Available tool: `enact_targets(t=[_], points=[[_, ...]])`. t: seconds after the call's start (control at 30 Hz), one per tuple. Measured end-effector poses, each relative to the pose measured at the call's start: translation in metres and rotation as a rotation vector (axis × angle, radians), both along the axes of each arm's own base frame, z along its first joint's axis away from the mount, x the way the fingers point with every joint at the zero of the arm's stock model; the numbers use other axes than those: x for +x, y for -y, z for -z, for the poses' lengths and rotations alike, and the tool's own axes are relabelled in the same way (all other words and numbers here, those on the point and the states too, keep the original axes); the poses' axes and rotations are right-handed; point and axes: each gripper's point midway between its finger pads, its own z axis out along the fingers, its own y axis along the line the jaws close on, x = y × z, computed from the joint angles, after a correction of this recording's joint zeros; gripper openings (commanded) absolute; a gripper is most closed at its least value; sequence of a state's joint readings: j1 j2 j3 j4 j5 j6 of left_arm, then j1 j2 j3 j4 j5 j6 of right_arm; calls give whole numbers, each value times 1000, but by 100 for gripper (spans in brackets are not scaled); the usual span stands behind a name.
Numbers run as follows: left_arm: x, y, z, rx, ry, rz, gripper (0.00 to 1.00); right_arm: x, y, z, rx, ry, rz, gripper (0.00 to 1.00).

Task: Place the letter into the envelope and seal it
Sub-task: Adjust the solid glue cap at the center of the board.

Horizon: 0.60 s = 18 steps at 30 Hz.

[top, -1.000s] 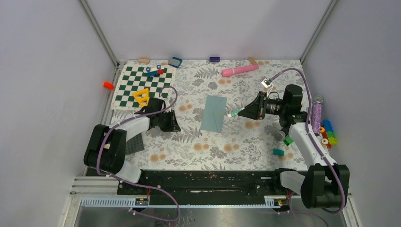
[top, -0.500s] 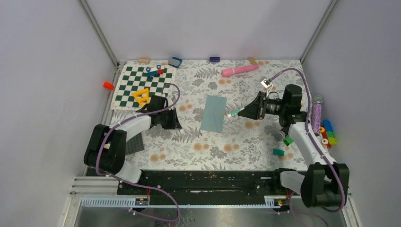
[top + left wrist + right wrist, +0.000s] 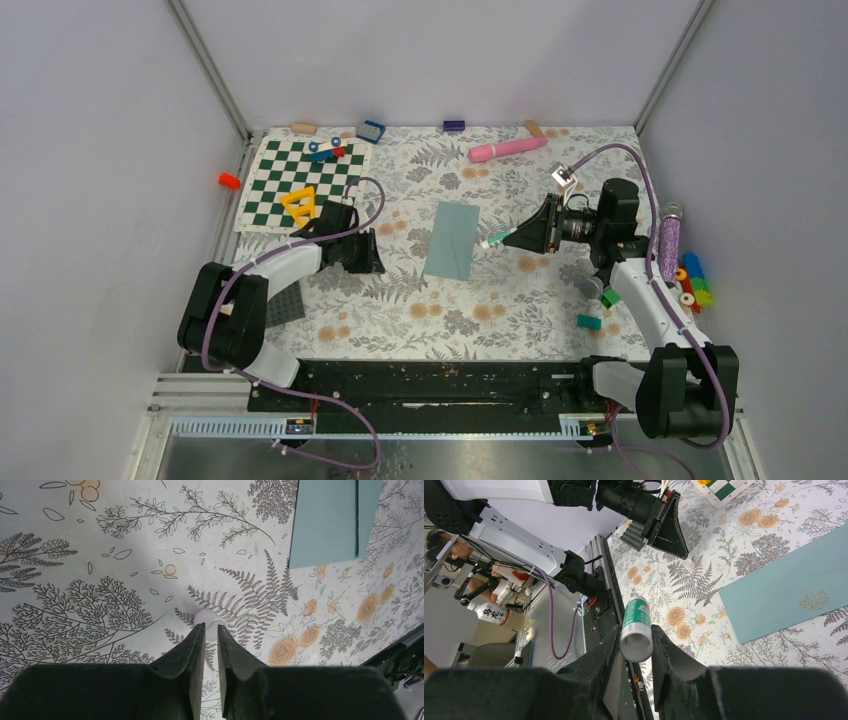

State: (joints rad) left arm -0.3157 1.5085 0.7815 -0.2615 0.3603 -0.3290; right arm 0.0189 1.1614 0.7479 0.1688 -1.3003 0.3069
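Over on the left, a green-and-white chequered board sits toward the back of the flowered tabletop. A dark studded plate lies close by the left arm. The left gripper points down at the tabletop with its jaws drawn almost together above a small white piece, loose just past the tips (only a rounded bit of it shows past them).

In the middle, apart from that gripper, the envelope lies flat on the tabletop between the two arms. It is plain teal, with one long edge facing each arm.

The right gripper is held high and sideways, clamped round a glue stick with a green-and-white label. The stick's end points at the envelope's right edge and is well above it, not touching.

Further right, a purple glittery tube and a cluster of coloured blocks lie by the wall.
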Motion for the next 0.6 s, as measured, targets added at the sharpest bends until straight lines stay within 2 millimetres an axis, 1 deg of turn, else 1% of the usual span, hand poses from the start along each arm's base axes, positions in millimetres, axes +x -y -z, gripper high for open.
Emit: enact_targets(t=[0.6], points=[[-2, -4, 4, 19, -5, 1, 17, 0, 0, 0, 0, -1, 0, 17]])
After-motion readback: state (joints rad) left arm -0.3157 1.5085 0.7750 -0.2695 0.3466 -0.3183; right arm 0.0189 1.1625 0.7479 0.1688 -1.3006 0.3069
